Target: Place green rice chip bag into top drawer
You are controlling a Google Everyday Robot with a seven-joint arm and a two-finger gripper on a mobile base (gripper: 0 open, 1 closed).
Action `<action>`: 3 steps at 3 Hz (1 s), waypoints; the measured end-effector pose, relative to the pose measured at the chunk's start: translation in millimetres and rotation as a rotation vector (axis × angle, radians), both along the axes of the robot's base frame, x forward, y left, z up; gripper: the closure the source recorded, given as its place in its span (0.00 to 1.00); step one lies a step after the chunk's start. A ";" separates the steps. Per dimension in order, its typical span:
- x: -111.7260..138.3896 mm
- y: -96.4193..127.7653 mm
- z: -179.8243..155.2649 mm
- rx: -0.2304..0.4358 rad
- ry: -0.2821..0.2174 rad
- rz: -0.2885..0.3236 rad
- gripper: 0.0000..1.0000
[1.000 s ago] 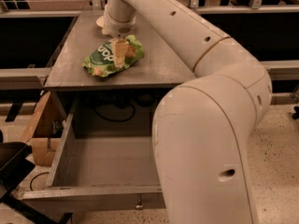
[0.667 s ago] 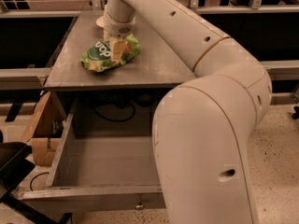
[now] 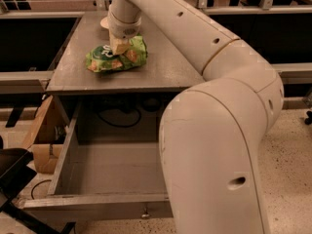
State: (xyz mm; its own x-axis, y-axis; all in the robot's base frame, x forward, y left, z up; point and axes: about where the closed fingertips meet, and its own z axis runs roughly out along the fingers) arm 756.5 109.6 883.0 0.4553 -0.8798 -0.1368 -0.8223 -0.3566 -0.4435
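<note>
The green rice chip bag (image 3: pixel 105 60) lies on the grey table top (image 3: pixel 165 67), towards its left side. My gripper (image 3: pixel 119 47) comes down from above onto the middle of the bag, and its cream fingers are closed on the bag's upper fold. The top drawer (image 3: pixel 97 206) is pulled open below the table top. Its grey inside is bare and its small knob (image 3: pixel 145 213) shows at the front centre. My white arm crosses the right half of the view and hides the drawer's right side.
A small cream bowl (image 3: pixel 104 22) sits on the table behind my gripper, partly hidden. A cardboard box (image 3: pixel 41 140) stands on the floor left of the drawer. Black cables (image 3: pixel 117 116) hang behind the drawer. A dark object (image 3: pixel 12 172) is at lower left.
My gripper and the bag have stayed in the same place on the table top. The drawer has not moved.
</note>
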 end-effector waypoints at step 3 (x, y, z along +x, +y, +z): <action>-55.6 -77.4 69.2 -0.030 -0.070 -0.124 1.00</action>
State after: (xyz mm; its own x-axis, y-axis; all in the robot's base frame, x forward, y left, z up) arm 700.8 32.2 952.1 0.3503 -0.9331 -0.0817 -0.8284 -0.2679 -0.4920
